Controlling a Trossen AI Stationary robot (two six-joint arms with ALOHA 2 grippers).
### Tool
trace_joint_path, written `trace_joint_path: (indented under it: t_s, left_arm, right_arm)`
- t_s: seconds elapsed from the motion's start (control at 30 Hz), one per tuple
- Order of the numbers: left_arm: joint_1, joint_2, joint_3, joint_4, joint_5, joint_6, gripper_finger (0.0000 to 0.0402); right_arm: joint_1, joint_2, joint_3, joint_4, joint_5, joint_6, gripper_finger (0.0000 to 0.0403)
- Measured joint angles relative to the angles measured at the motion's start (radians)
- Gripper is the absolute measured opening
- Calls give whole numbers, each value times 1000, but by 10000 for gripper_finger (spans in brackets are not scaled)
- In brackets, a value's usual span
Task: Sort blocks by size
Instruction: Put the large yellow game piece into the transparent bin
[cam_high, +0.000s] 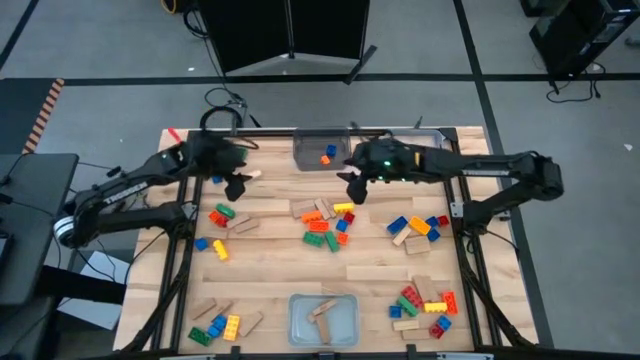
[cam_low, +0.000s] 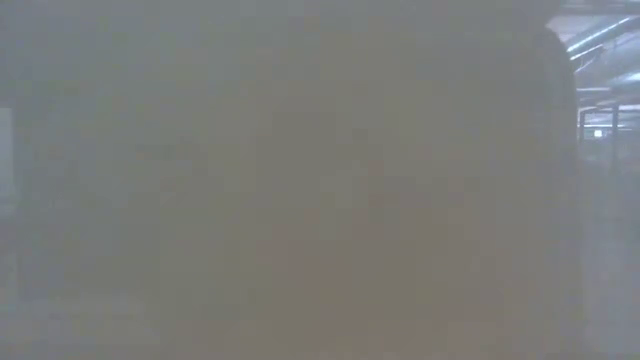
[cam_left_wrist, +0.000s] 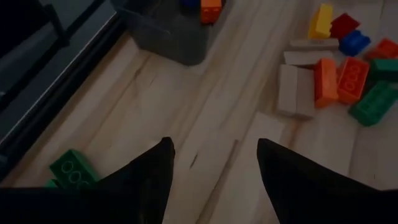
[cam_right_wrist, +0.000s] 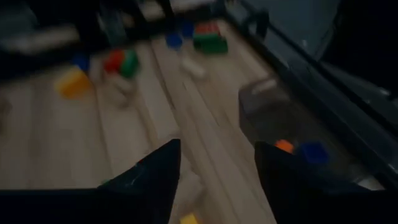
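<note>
Clear far bin (cam_high: 312, 150) holds orange and blue bricks (cam_high: 328, 154); both grippers gape empty.

two clear bins (cam_high: 322, 150) – two arms (cam_high: 130, 188), many blocks (cam_high: 325, 228)

A blurred tan haze fills the low view, hiding the table.

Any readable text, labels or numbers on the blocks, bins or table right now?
None. No lettering shows on the blocks, the far clear bin, the near clear bin or the table. The low view is a blank blur. The red and white striped tape on the floor carries no words.
</note>
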Motion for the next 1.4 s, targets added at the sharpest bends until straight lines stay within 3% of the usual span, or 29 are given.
trace_joint_path:
  t_s: [0.23,0.4,0.53,0.93,1.27,1.4]
  left_arm:
    - [0,-73,-51,15,-1,-47,237]
    - [0,-75,-51,13,-2,-70,237]
    - [0,-75,-51,13,-2,-70,237]
    - [0,-75,-51,13,-3,-68,237]
    - [0,-75,-51,13,-3,-66,237]
    - [0,-75,-51,19,-3,-66,237]
  right_arm:
    - [-14,186,171,-227,-27,-135,241]
    - [-14,308,239,-288,-102,-193,237]
    - [-12,394,260,-309,-149,-232,235]
    - [14,566,262,-426,-151,-295,228]
    - [4,658,261,-432,-156,-290,194]
    - [2,653,261,-430,-157,-284,150]
